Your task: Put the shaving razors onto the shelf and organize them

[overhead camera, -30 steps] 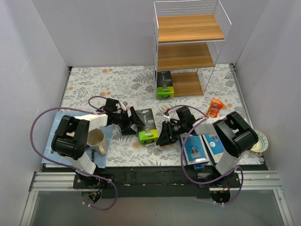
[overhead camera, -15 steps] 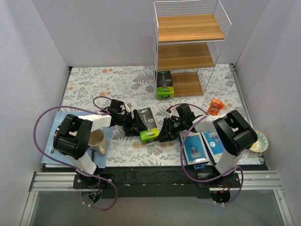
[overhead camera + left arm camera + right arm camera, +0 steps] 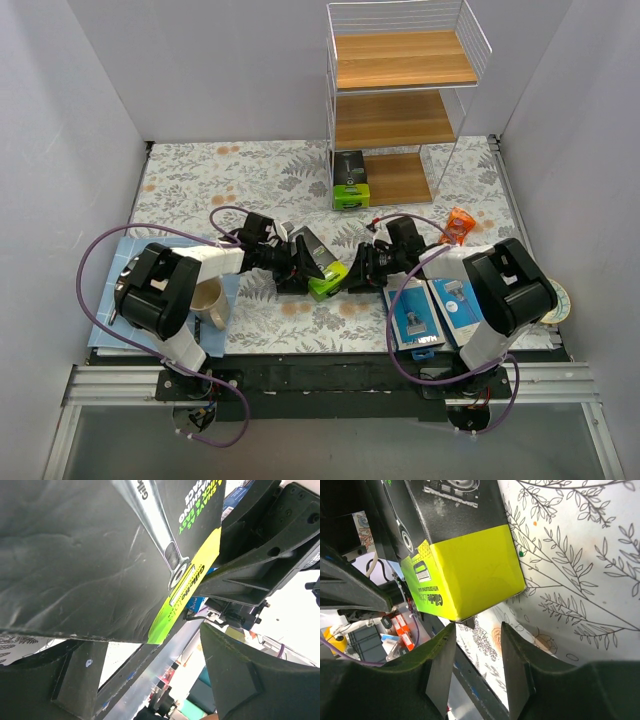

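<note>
Black-and-lime cardboard razor box (image 3: 320, 262) lies tilted on the leaf-print tablecloth (image 3: 200, 180), in front of the tall white wire shelf with three light wooden boards (image 3: 400, 60) and well short of it. Its lime end points away from the shelf.

Left gripper (image 3: 292, 268) is at the box's left side, right gripper (image 3: 358, 270) at its right, by the lime end. The two face each other across it.

Left wrist view: one finger (image 3: 75, 675) lies under the box's black face (image 3: 100, 555). The other finger (image 3: 250, 680) stands clear with a gap showing, so the jaws are apart and not clamped.

Right wrist view: the fingers (image 3: 440, 675) are partly spread with nothing between them. The lime end (image 3: 465, 575) sits just beyond the tips. Cannot tell whether the box rests on the cloth or is lifted off it.

A second black-and-lime box (image 3: 350, 180) lies flat on the shelf's lowest board, at the front left corner.

First blue blister pack (image 3: 412, 322) and second blue blister pack (image 3: 458, 302), each showing a grey razor, lie flat side by side, far in front of the shelf.

Orange snack packet (image 3: 457, 227) lies near the shelf's front right foot. Cream mug (image 3: 207, 298) stands on a blue mat (image 3: 110, 300), far front-left of the shelf.
</note>
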Action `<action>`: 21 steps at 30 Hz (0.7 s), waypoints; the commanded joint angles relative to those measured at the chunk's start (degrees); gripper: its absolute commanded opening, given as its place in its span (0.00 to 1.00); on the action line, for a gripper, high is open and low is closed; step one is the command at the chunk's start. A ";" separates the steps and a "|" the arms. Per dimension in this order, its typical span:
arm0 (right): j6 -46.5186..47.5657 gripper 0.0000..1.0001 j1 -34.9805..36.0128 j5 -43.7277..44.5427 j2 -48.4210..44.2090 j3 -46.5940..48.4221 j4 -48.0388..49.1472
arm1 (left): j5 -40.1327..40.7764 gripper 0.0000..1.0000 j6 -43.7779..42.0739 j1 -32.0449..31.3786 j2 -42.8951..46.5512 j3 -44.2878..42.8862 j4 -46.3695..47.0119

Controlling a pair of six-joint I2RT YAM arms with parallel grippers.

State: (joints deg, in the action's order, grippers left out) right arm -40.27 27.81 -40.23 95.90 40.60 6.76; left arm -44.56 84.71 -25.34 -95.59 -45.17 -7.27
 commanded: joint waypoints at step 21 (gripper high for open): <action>-9.30 0.01 -0.04 -11.19 1.23 3.52 20.93 | 5.79 0.84 5.73 0.03 -1.61 -0.45 -0.38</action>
State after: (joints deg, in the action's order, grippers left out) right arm -48.38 27.81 -47.83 100.42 40.16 23.94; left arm -40.99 88.18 -25.34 -96.16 -45.17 -7.29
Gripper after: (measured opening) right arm 0.025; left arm 0.843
